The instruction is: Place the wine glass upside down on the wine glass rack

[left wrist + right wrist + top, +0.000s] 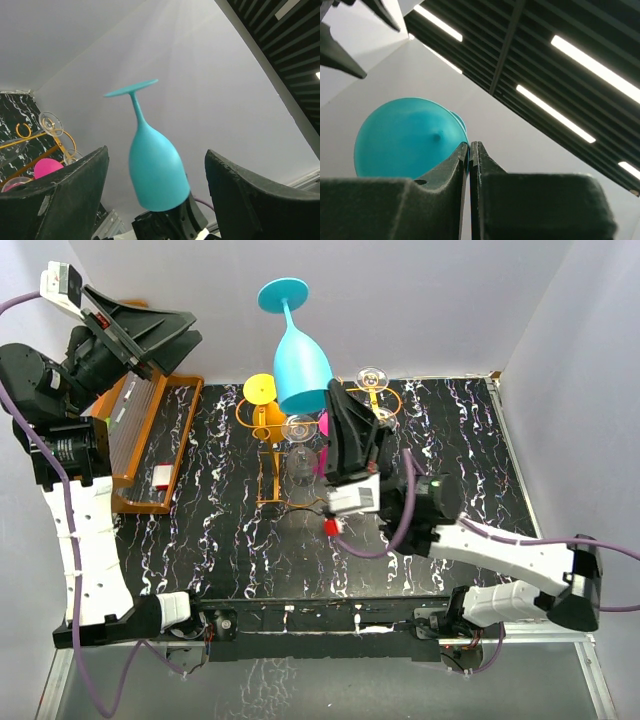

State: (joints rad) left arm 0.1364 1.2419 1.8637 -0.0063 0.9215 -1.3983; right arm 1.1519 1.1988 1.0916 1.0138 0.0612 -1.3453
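Right claw [338,400] pinches the inverted teal wine glass [300,362] by its rim at centre top; best lowered slowly, kept vertical, onto the orange-gold wire rack [261,478] just below

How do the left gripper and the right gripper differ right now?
The left gripper is wide open and empty; the right gripper is shut on the rim of the turquoise wine glass. The left gripper is by the wooden rack, the right gripper by the gold wire rack. The left gripper points roughly level, the right gripper upward.
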